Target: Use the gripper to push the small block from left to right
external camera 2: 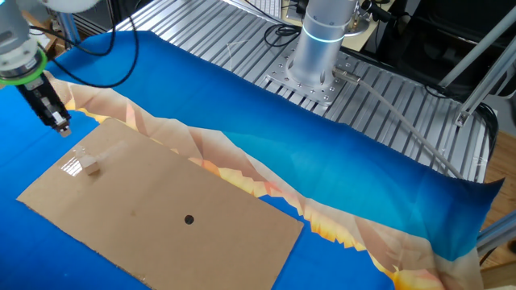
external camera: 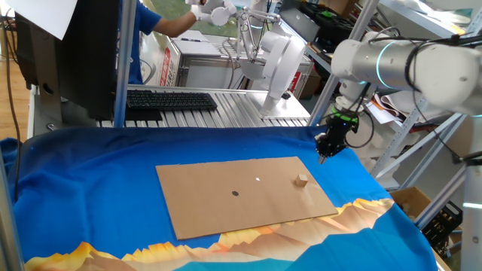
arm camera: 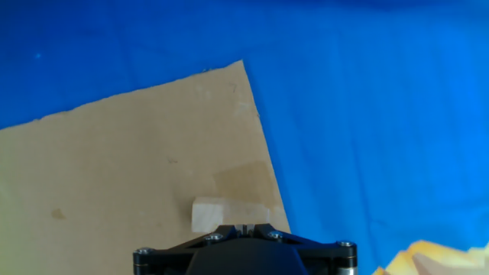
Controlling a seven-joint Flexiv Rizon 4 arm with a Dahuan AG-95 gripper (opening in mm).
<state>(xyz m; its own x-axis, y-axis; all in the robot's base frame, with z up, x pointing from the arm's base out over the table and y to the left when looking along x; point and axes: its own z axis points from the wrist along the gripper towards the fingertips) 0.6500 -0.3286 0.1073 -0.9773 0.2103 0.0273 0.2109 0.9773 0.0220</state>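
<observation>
Landmark: the cardboard sheet point(external camera: 241, 197) is laid flat on the blue cloth point(external camera: 90, 181).
Small block: the small block point(external camera: 302, 180) is seen on the sheet, near the edge closest to the gripper; a dark dot point(external camera: 235, 193) is marked mid-sheet, well apart from it.
Gripper: the gripper point(external camera: 322, 156) is held just off that edge, fingers drawn together with nothing between them, apart from the block.
Writing: none can be read on the sheet.

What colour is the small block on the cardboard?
Tan, close to the cardboard's colour; the block shows best in one fixed view.
</observation>
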